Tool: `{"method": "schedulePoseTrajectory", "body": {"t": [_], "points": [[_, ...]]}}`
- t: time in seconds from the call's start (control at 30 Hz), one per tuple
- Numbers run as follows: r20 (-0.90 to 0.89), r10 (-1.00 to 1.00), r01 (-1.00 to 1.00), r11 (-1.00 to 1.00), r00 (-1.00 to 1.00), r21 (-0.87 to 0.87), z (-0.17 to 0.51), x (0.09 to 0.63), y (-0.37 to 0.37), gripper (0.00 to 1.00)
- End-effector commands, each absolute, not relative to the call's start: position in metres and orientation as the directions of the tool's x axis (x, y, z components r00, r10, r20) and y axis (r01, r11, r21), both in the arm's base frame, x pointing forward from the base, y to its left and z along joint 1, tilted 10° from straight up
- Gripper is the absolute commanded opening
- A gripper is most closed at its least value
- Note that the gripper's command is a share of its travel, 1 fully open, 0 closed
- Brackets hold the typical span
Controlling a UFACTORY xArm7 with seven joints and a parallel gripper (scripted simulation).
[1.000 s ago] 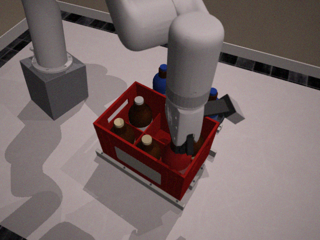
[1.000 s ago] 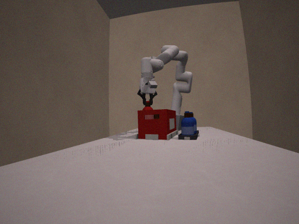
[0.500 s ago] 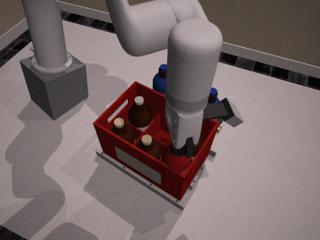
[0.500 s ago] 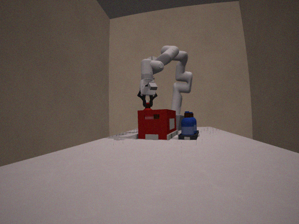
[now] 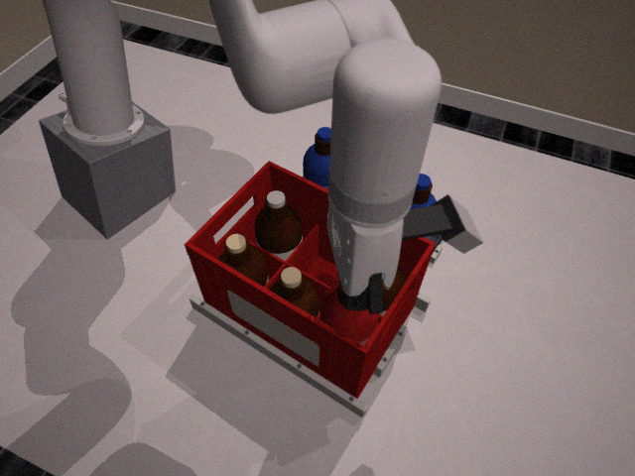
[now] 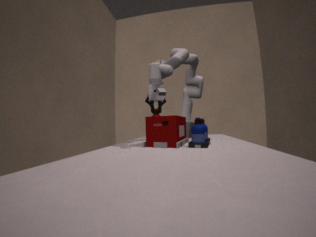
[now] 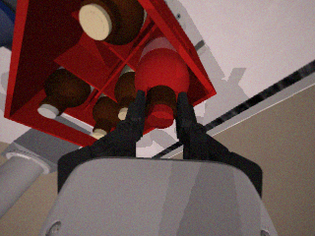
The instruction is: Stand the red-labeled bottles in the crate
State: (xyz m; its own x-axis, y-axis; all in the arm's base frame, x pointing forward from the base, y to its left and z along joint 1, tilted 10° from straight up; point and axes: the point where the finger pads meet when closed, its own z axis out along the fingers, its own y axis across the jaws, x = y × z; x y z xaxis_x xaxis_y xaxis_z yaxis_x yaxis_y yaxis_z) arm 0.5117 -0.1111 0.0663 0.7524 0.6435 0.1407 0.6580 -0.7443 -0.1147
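Note:
My gripper [image 7: 160, 101] is shut on the neck of the red-labeled bottle [image 7: 161, 81], which stands upright and sunk into the near right cell of the red crate [image 5: 308, 277]. In the top view the gripper [image 5: 366, 299] is inside that cell and the bottle [image 5: 353, 319] is mostly hidden by it. In the exterior view only the bottle's red cap [image 6: 155, 111] shows above the crate [image 6: 165, 131], between the fingers [image 6: 155, 107]. Four brown bottles [image 5: 277, 225] [image 5: 240, 256] [image 5: 296, 288] stand in the other cells.
Two blue-labeled bottles [image 5: 318, 156] [image 5: 424, 191] stand upright on the dark tray [image 6: 199, 144] behind the crate, partly hidden by the arm. The arm's grey base block [image 5: 107, 172] stands at the left. The crate sits on a grey bracket frame [image 5: 279, 353].

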Motion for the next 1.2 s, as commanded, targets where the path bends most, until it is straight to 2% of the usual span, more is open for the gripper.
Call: {"method": "schedulePoseTrajectory", "body": {"t": [0.0, 1.17], "points": [[0.144, 0.643, 0.658, -0.745, 0.752, -0.11, 0.068, 0.513, -0.112, 0.0], [0.144, 0.643, 0.658, -0.745, 0.752, -0.11, 0.052, 0.514, -0.109, 0.0]]}}
